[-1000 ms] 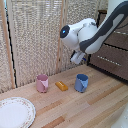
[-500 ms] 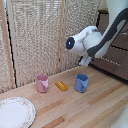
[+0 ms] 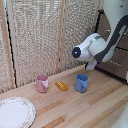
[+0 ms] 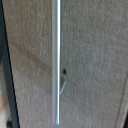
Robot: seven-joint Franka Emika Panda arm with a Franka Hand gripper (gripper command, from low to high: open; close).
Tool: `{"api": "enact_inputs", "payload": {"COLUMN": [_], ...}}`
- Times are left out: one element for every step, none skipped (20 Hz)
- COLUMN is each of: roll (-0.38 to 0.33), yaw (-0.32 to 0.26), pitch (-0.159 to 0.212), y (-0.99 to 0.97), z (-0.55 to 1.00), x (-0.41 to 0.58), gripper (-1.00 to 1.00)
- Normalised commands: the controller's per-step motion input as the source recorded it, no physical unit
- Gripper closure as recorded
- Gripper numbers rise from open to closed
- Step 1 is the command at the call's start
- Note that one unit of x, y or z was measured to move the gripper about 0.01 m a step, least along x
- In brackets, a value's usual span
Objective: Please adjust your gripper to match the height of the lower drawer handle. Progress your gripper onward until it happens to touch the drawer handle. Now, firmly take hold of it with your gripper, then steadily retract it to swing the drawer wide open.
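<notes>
Exterior view
Arm: glossy white Franka arm (image 3: 102, 42) enters from the 1 o'clock corner and bends down toward the dark brown cabinet at the exterior view's right.
Pincer: pale tip (image 3: 91, 65) sits at the 5 o'clock end of the white wrist, close to the cabinet front; whether the fingers are spread or pressed together cannot be told here.
Drawer: dark brown wooden front (image 3: 117, 57) at 3 o'clock, largely hidden behind the arm; its handle cannot be made out in this view.
Desk: light wooden top (image 3: 90, 107) fills the lower half.
Blue cup: (image 3: 81, 82) stands on the desk at 6 o'clock from the wrist.
Orange block: (image 3: 61, 86) lies between the blue cup and the pink cup.
Pink cup: (image 3: 42, 83) stands at 9 o'clock from the block.
Plate: white plate (image 3: 15, 112) rests at the 7 o'clock corner.
Screen: woven panel screen (image 3: 40, 35) stands behind the desk.

Wrist view
Lower drawer handle: thin silvery bar (image 4: 56, 62) runs from 12 to 6 o'clock across a blurred brown-grey surface (image 4: 95, 65).
Pincer: fingers not seen in this view.
</notes>
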Motion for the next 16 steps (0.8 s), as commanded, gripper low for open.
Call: {"api": "enact_inputs", "payload": {"roll": [-0.175, -0.175, -0.172, -0.183, -0.188, -0.194, -0.192, -0.199, -0.196, -0.162, -0.123, -0.126, -0.086, -0.072, -0.056, -0.035], "yaw": [0.054, 0.049, 0.049, 0.049, 0.048, 0.048, 0.047, 0.05, 0.061, 0.079, 0.093, 0.107, 0.137, 0.147, 0.161, 0.174], "pitch": [-0.056, -0.058, -0.063, -0.068, -0.059, -0.05, -0.04, -0.036, -0.015, 0.0, 0.0, 0.013, 0.054, 0.062, 0.09, 0.089], "y": [-0.44, -0.47, -0.5, -0.48, -0.5, -0.49, -0.5, -0.49, -0.47, -0.45, -0.41, -0.37, -0.32, -0.32, -0.33, -0.34], "z": [-0.16, -0.13, -0.1, -0.07, -0.04, -0.03, -0.01, 0.0, 0.0, 0.0, 0.0, 0.0, 0.0, 0.0, 0.0, 0.0], "x": [0.0, 0.0, 0.0, 0.0, -0.003, -0.023, -0.057, -0.109, -0.129, -0.109, -0.12, -0.114, -0.1, -0.12, -0.151, -0.183], "gripper": [-1.0, -1.0, -1.0, -1.0, -1.0, -1.0, -1.0, -1.0, -1.0, -1.0, -1.0, -1.0, -1.0, -1.0, -1.0, -1.0]}}
